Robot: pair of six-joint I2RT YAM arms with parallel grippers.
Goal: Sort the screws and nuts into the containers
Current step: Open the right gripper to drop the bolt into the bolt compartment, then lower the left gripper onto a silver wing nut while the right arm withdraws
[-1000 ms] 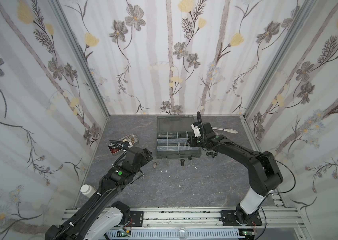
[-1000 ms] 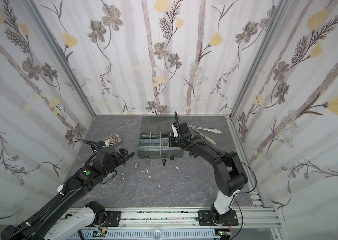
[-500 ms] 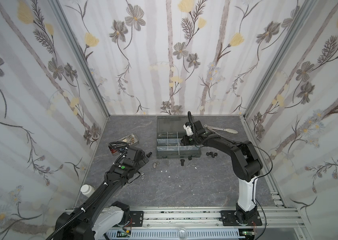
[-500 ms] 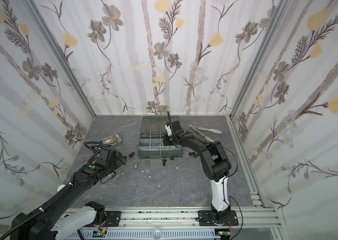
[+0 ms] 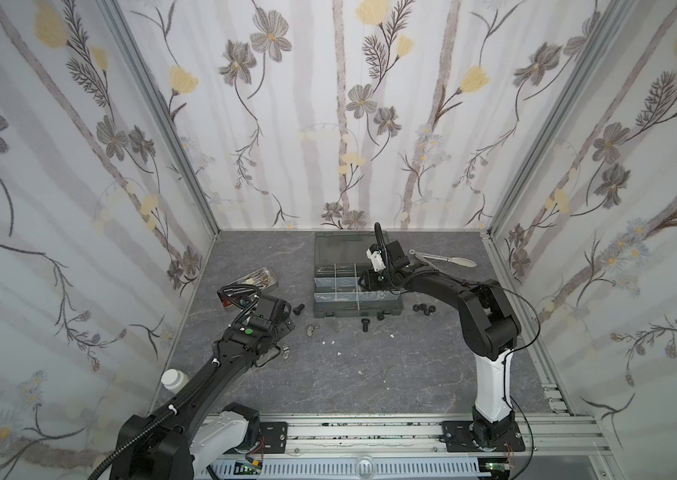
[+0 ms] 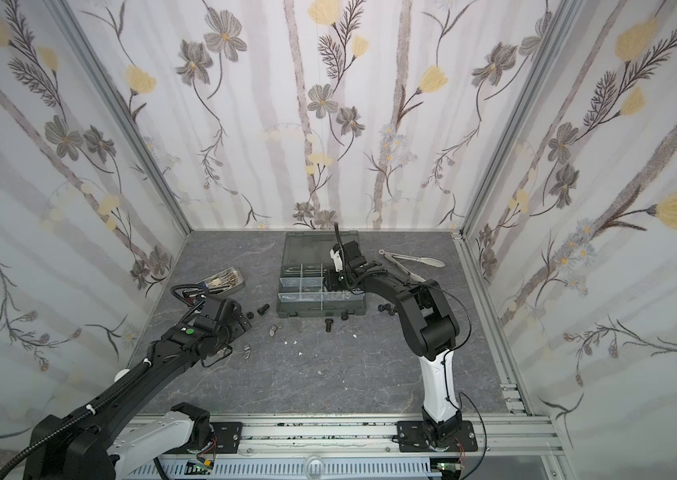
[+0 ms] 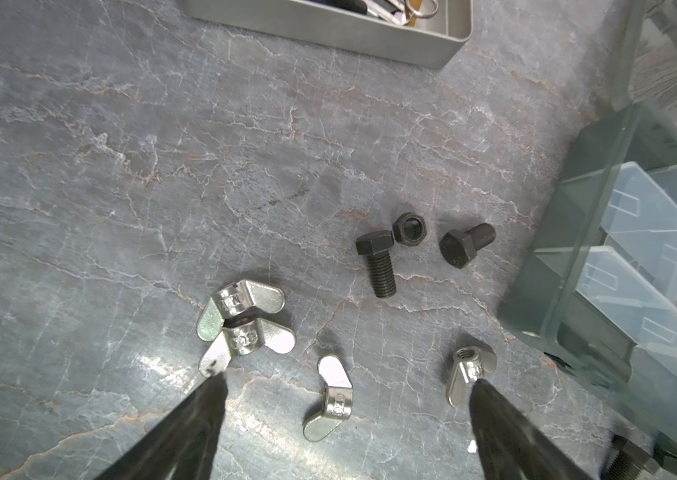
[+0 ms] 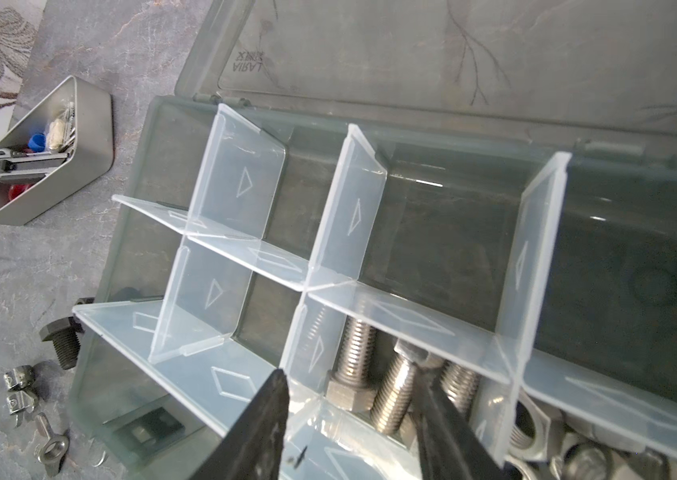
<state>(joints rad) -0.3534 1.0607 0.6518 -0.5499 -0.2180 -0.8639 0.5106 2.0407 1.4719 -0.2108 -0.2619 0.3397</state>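
The right gripper (image 8: pixel 352 380) hangs part-spread over a compartment (image 8: pixel 312 353) of the dark grey-green plastic organizer box (image 8: pixel 137 158), where shiny silver screws (image 8: pixel 355 353) lie side by side, one reversed. Off the box's left end, the left gripper (image 7: pixel 347 384) gapes above silver wing nuts (image 7: pixel 330 399). One black hex screw (image 7: pixel 465 245) points its shank boxward. Embossed lid lettering (image 8: pixel 249 62) appears mirrored, unreadable.

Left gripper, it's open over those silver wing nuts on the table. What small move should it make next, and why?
Probably lower straight down and close on the wing nut. The left gripper is open, and that nut lies loose on the table between its fingertips, touching nothing else, so it looks like the easiest piece to take.
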